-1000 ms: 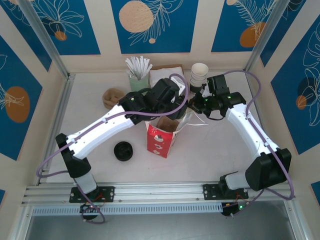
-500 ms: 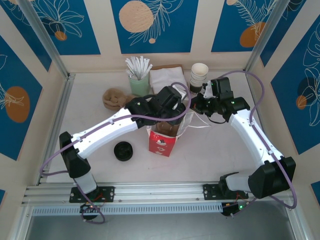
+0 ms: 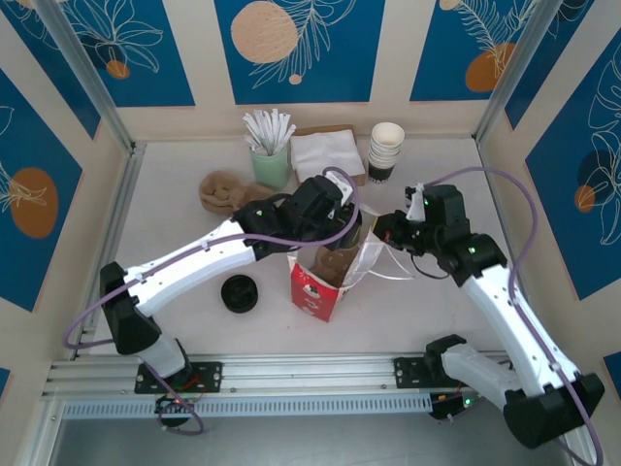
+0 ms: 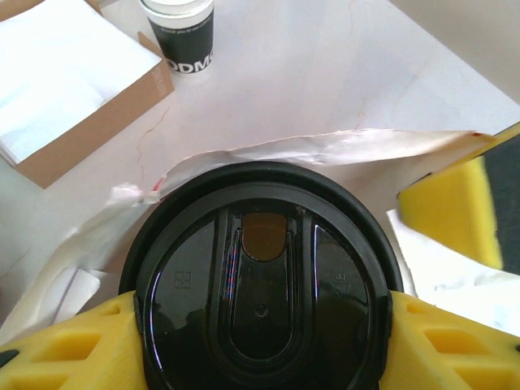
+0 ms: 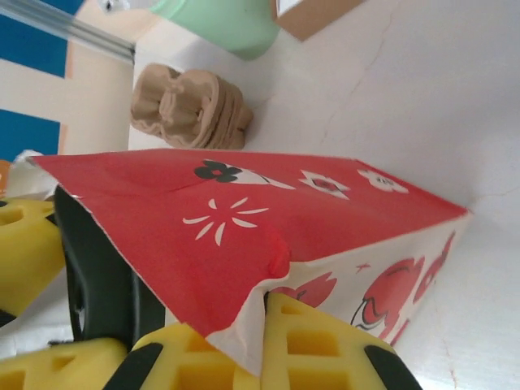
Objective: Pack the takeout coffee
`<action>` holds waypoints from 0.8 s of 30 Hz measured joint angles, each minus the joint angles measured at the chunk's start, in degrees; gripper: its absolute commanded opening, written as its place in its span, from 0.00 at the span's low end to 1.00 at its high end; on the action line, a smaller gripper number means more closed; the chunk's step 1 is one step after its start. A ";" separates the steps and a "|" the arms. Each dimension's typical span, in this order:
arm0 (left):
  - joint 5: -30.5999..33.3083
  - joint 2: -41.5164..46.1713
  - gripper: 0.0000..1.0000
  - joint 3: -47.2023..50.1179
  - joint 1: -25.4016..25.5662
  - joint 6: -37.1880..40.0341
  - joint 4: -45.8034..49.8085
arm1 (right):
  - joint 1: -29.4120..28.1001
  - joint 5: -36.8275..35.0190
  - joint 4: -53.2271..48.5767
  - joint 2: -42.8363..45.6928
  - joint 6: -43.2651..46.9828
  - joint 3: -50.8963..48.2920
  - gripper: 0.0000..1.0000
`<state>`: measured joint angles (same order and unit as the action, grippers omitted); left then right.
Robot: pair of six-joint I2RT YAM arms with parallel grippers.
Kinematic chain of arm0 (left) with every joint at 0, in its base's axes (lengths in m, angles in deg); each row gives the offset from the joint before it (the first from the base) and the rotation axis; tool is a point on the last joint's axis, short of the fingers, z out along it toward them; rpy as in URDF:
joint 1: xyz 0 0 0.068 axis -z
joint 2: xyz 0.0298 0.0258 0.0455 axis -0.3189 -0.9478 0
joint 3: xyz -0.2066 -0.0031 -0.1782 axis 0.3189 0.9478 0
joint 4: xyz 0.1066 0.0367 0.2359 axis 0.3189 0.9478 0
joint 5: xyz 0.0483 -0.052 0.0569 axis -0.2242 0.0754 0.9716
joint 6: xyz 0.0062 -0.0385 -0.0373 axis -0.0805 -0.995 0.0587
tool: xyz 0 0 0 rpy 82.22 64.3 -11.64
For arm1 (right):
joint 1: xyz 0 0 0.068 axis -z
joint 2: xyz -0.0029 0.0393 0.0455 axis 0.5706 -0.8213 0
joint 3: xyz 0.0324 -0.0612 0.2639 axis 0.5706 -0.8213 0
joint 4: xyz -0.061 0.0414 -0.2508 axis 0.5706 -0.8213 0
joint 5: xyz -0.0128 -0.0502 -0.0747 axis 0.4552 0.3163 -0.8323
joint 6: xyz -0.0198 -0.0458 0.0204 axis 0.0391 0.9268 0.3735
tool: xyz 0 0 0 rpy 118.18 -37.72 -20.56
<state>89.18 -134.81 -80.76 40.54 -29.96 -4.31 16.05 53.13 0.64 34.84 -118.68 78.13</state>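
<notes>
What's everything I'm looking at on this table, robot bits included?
takeout coffee: one, black lid, held at the bag's open mouth
bag: one, red and white, mid-table
loose lid: one, black, left of the bag
cup stack: one, white, back right
napkins: one pile, white, in a brown box, back
stick holder: one, mint green, left of the napkins
cardboard stack: one, tan, back left
left tool: one, yellow fingers, shut on the takeout coffee
right tool: one, yellow fingers, pinching the bag's rim
</notes>
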 measured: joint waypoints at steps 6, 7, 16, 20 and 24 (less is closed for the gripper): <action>0.87 1.55 0.56 2.69 0.57 -1.46 -1.55 | 0.26 -2.36 1.49 -1.90 1.55 0.70 0.00; 1.14 1.53 0.56 2.69 0.57 -1.57 -1.55 | 0.37 -2.34 1.66 -2.89 1.90 1.05 0.00; 2.78 0.28 0.57 0.44 0.57 -1.49 -0.57 | 1.64 0.66 2.03 -11.41 3.78 5.07 0.00; 3.23 -1.88 0.57 -3.30 0.55 -0.94 2.21 | 2.29 2.75 2.25 -13.35 4.74 5.40 0.00; 3.41 -3.21 0.57 -5.95 0.44 -0.07 4.11 | 3.48 5.57 2.73 -14.25 6.78 5.40 0.00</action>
<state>92.59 -138.02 -86.71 40.97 -30.02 -0.20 19.52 58.70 3.38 20.58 -111.91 83.53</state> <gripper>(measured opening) 0.597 0.066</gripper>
